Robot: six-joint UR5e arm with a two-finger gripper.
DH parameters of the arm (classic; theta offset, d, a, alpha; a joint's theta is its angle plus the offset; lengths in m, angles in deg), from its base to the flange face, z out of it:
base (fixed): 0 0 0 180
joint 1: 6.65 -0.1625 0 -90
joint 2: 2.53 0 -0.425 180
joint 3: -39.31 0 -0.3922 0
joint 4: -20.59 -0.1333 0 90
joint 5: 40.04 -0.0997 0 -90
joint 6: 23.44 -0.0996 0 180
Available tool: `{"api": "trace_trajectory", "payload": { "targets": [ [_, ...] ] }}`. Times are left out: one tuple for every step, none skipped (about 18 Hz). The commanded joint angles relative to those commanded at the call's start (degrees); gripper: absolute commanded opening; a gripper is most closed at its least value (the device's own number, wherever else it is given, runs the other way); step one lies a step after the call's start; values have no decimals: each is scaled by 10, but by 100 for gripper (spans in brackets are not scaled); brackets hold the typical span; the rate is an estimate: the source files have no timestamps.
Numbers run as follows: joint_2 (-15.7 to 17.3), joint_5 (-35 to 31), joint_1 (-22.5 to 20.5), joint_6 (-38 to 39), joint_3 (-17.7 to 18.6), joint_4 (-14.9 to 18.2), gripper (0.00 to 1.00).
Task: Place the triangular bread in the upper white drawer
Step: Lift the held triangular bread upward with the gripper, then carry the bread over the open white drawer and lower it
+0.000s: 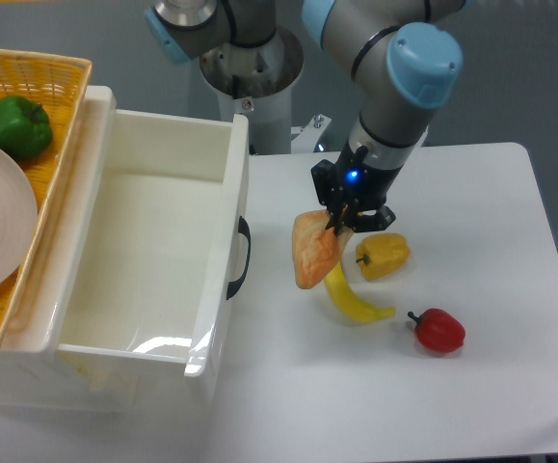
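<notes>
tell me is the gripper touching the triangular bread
Touching. The camera view shows the gripper pinching the top edge of the triangular bread, which hangs from it.

- My arm [394, 116] is grey tube with pale blue joint caps.
- My gripper [339, 224] is black, a blue light glowing on it.
- My base [250, 72] is silvery grey.

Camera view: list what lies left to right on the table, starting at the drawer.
Drawer → bread in the gripper → yellow pepper → red pepper. Banana left out; it overlaps the bread and yellow pepper.
</notes>
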Motion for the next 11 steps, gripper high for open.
{"api": "trace_trajectory", "payload": {
  "targets": [
    [0, 19, -7, 25, -2, -1, 11],
    [2, 29, -11, 40, -3, -2, 11],
    [7, 32, -14, 46, -3, -2, 11],
    [9, 34, -15, 47, -3, -3, 11],
    [11, 40, -14, 48, -4, -2, 11],
    [13, 49, -14, 56, -4, 0, 11],
    [19, 56, -15, 81, -4, 0, 11],
    [21, 62, -14, 105, -4, -1, 11],
    [24, 69, -13, 117, -4, -1, 11],
    [28, 82, -13, 123, -4, -1, 11],
    [34, 94, -13, 130, -4, 0, 11]
  ]
}}
